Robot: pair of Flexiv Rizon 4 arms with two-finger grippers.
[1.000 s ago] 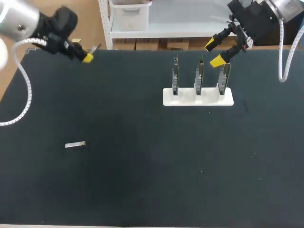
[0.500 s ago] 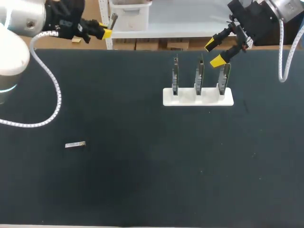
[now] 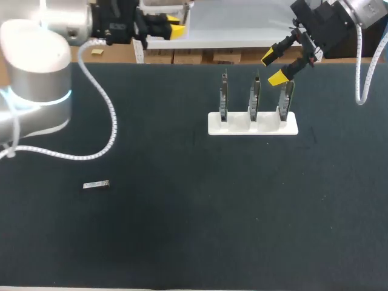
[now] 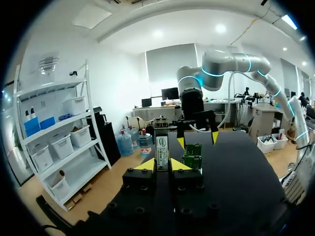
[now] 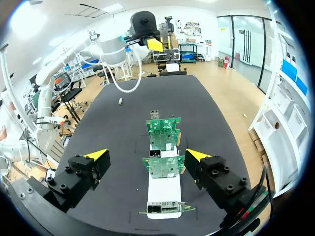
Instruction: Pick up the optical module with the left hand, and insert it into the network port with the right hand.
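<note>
The optical module [image 4: 162, 149] stands crosswise to your left gripper's [image 4: 162, 165] fingers, its free end pointing up. That gripper pinches its lower end narrowly, up by the table's [image 3: 182, 230] far edge. Your right gripper [image 5: 146, 155] hangs spread wide, holding nothing, over the cards in their white stand [image 5: 162, 196].

You have two modules: one module [image 4: 162, 147] sits between the tips of the left gripper [image 4: 162, 165], and the other module [image 3: 96, 185] lies at the near left of the one table [image 3: 182, 236]. You have three cards at the far right: left card [image 3: 224, 97], middle card [image 3: 254, 97], right card [image 3: 285, 100]. They share one white stand [image 3: 239, 125]. You have two arms, left arm [image 3: 36, 73] and right arm [image 3: 364, 12]. You have two grippers, counting the right gripper [image 3: 273, 68], each with two yellow tips.
</note>
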